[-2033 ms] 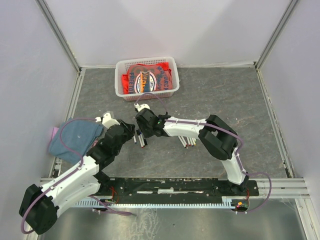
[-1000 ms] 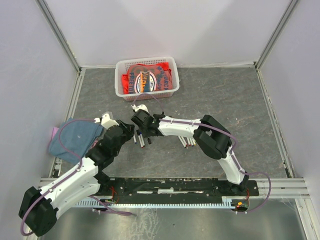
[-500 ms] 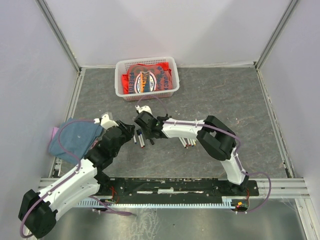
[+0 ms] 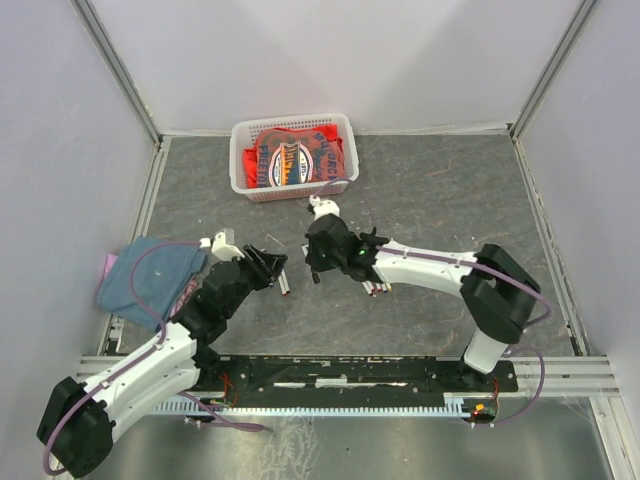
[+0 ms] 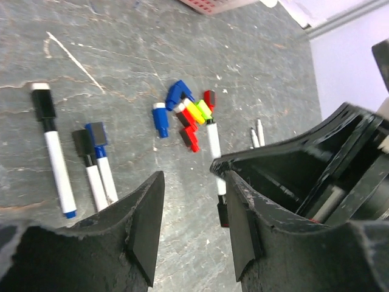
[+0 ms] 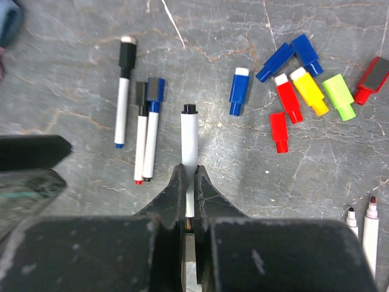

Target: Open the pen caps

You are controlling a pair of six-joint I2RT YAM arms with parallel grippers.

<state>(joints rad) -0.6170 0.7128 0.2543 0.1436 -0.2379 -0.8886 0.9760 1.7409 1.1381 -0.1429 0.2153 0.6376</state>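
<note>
Jaws of the right gripper are clamped tight on a white pen, its black tip pointing away from the wrist. That arm bends at the elbow and reaches left across the grey table. The left arm stretches diagonally from the near corner, and the left gripper is parted and empty. Loose caps lie clustered beside the held pen; three capped pens lie opposite.

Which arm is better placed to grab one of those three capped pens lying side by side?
Probably left. The left gripper has open, empty jaws near the three capped pens; the right gripper has jaws shut on a white pen.
</note>
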